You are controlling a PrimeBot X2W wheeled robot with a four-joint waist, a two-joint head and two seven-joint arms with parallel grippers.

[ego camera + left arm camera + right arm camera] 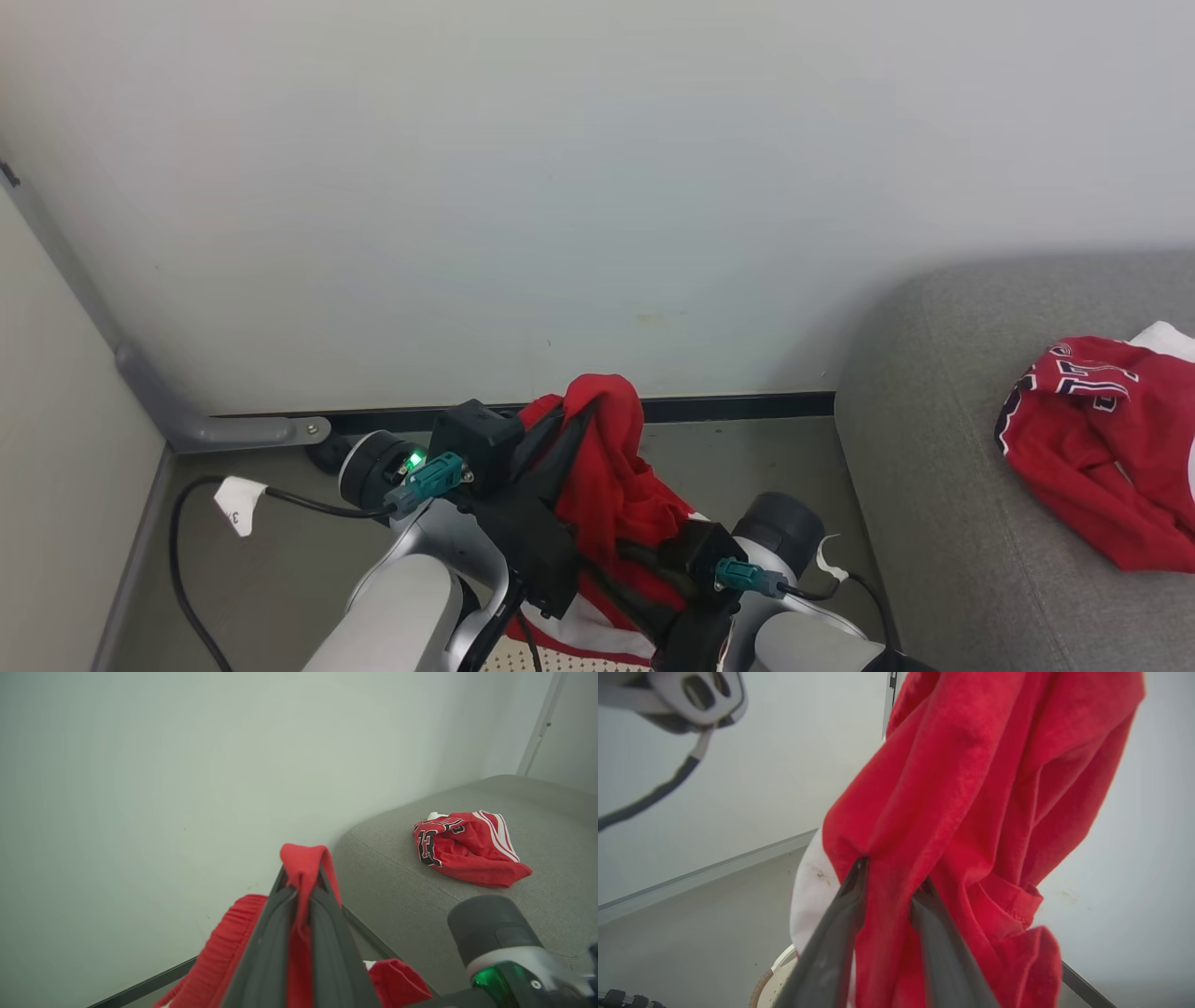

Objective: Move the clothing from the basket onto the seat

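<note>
Here, basket: the oval cream perforated plastic basket with a brown woven-look rim (762, 983) sits nearest, at the bottom middle of the head view, under both arms.
Right gripper: the right gripper (893, 875) is low and near, right of centre; its two dark fingers stand somewhat apart with a fold of red cloth between the tips, and I cannot tell whether they grip it.
Held clothing: the red soft-fabric garment with white trim (607, 467) is lifted above the basket, and its lower white-edged part hangs down towards the rim.
Left gripper: the left gripper (302, 884) is higher and slightly farther, fingers pressed together on the top fold of this garment, which loops over the tips.
Floor: the grey floor (261, 579) lies to the left, crossed by a black cable with a white tag (238, 504).
Seat: the large grey fabric-upholstered seat cushion (934, 485) lies to the right, well apart from the basket.
Placed clothing: a second red garment with black white-outlined numerals and white stripes (467, 849) lies crumpled on the seat.
Wall: the pale plain wall (560, 187) stands farthest, with a dark baseboard (747, 406) at its foot.
</note>
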